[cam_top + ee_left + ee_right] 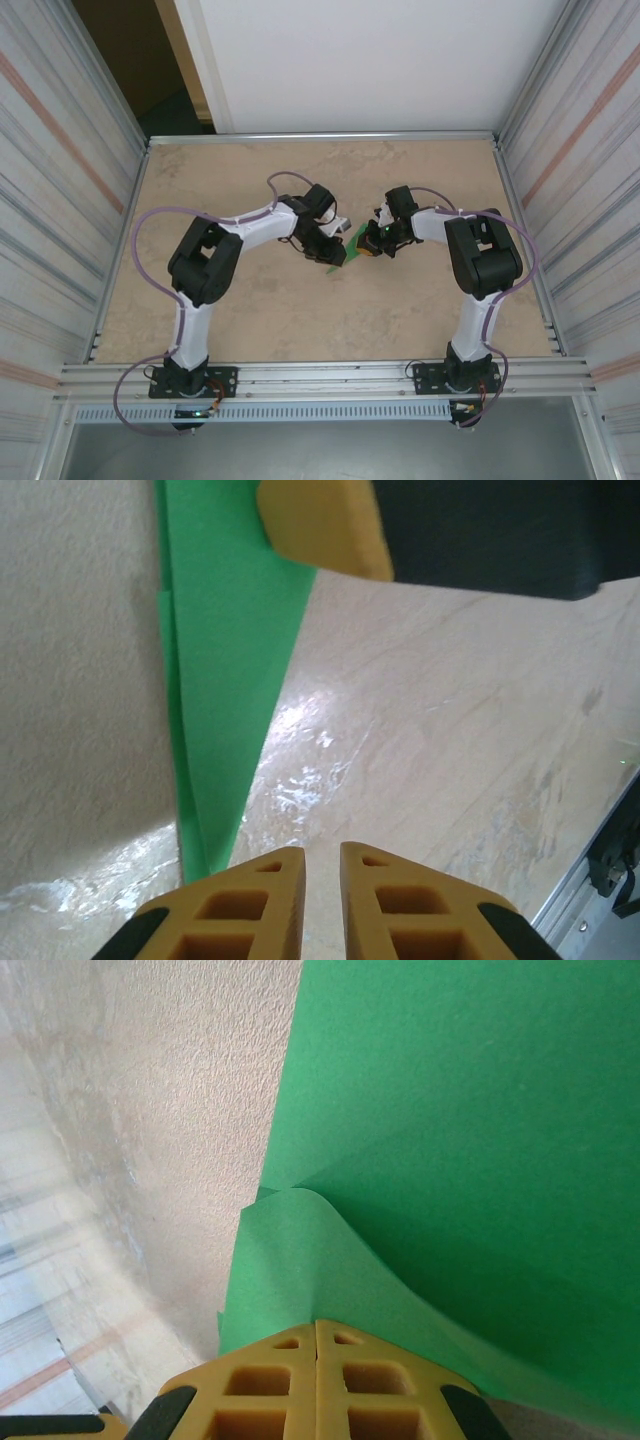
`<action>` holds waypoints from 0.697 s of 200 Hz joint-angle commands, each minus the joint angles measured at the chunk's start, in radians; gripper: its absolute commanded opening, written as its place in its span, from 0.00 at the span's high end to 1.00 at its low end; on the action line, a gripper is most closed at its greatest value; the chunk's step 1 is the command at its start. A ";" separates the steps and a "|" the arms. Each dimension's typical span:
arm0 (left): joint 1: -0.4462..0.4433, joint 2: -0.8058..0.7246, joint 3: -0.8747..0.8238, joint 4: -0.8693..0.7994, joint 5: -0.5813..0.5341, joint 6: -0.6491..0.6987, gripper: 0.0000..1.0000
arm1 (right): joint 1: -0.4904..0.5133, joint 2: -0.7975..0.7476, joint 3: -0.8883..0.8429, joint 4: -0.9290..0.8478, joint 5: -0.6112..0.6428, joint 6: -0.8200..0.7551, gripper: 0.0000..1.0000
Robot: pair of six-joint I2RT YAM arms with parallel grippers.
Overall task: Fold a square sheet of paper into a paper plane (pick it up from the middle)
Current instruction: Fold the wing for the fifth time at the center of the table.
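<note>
The green sheet of paper (352, 243) lies mid-table between both grippers, folded into layers. In the left wrist view the paper (225, 630) tapers to a point close to my left gripper (321, 852), whose fingers stand narrowly apart with only bare table between them. A yellow fingertip (325, 525) of the right gripper rests on the paper's far end. In the right wrist view my right gripper (317, 1322) is shut on a raised, curled flap of the paper (470, 1130). From above, the left gripper (335, 250) and right gripper (372, 243) nearly face each other across the sheet.
The beige table (260, 310) is boxed in by ribbed side walls (60, 200) and a white back panel (360, 60). An aluminium rail (320, 375) runs along the near edge by the arm bases. A metal rail (590, 900) shows at the left wrist view's lower right.
</note>
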 commanded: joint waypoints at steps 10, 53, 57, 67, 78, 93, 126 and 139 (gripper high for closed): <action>-0.003 0.026 0.008 -0.047 -0.020 0.010 0.82 | -0.002 0.081 -0.032 -0.124 0.176 -0.022 0.97; 0.002 0.060 0.009 -0.055 -0.038 0.018 0.83 | -0.001 0.086 -0.029 -0.128 0.177 -0.022 0.97; 0.004 0.061 0.008 -0.054 -0.039 0.018 0.83 | 0.001 0.087 -0.030 -0.128 0.177 -0.022 0.97; 0.007 0.064 0.007 -0.052 -0.040 0.018 0.83 | 0.001 0.086 -0.030 -0.128 0.178 -0.022 0.97; 0.010 0.068 0.005 -0.051 -0.042 0.018 0.83 | 0.001 0.087 -0.031 -0.129 0.179 -0.023 0.97; 0.012 0.070 0.000 -0.049 -0.044 0.017 0.83 | 0.001 0.090 -0.031 -0.129 0.179 -0.024 0.97; 0.019 0.067 -0.011 -0.042 -0.038 0.012 0.83 | 0.001 0.091 -0.030 -0.132 0.181 -0.025 0.97; 0.025 0.066 -0.018 -0.039 -0.032 0.010 0.83 | 0.001 0.093 -0.030 -0.135 0.182 -0.027 0.97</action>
